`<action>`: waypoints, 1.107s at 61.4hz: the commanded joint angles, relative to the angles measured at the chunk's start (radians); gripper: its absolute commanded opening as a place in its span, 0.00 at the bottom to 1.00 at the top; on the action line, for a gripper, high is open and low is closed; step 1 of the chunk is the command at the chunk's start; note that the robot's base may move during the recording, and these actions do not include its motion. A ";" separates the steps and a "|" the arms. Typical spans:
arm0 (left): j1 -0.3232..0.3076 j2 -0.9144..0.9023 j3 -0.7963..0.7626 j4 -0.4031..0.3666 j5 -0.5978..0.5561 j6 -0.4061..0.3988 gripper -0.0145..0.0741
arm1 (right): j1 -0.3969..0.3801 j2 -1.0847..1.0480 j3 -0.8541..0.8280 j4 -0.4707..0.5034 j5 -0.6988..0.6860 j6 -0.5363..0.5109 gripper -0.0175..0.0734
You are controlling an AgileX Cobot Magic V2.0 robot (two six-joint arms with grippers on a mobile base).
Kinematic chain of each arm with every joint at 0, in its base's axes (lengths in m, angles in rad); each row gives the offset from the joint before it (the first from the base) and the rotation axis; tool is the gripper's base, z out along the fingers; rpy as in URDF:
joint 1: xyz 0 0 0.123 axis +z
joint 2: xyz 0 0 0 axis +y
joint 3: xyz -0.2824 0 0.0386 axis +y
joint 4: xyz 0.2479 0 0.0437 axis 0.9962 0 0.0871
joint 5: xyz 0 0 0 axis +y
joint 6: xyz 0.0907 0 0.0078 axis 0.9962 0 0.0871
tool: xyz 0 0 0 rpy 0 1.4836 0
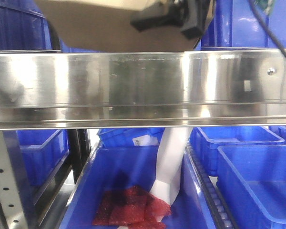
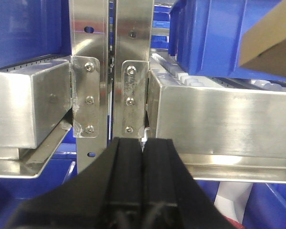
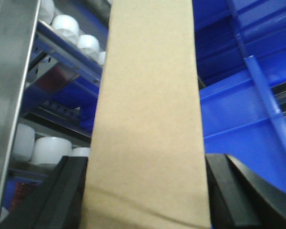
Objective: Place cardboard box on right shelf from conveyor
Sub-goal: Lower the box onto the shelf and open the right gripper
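Gripping the box (image 3: 150,114) across its narrow sides, the right gripper (image 3: 148,191) has both black fingers pressed flat against the cardboard, and the box's long axis runs straight away from the wrist. Top of the front view: the box hangs above the shelf rail (image 1: 143,86), tilted, whether touching it I can't tell. Upper right of the left wrist view, a box corner pokes in by the blue bins (image 2: 214,33). Left gripper (image 2: 143,171) idles lower down, jaws pressed together, holding nothing. Right arm's job, clearly.
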 commanded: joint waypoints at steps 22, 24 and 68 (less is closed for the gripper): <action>-0.006 -0.012 -0.004 -0.007 -0.091 -0.005 0.03 | -0.008 -0.017 -0.041 0.041 0.020 0.032 0.68; -0.006 -0.012 -0.004 -0.007 -0.091 -0.005 0.03 | -0.009 -0.017 -0.041 0.042 0.023 0.045 0.76; -0.006 -0.012 -0.004 -0.007 -0.091 -0.005 0.03 | -0.011 -0.134 -0.041 0.121 0.016 0.260 0.86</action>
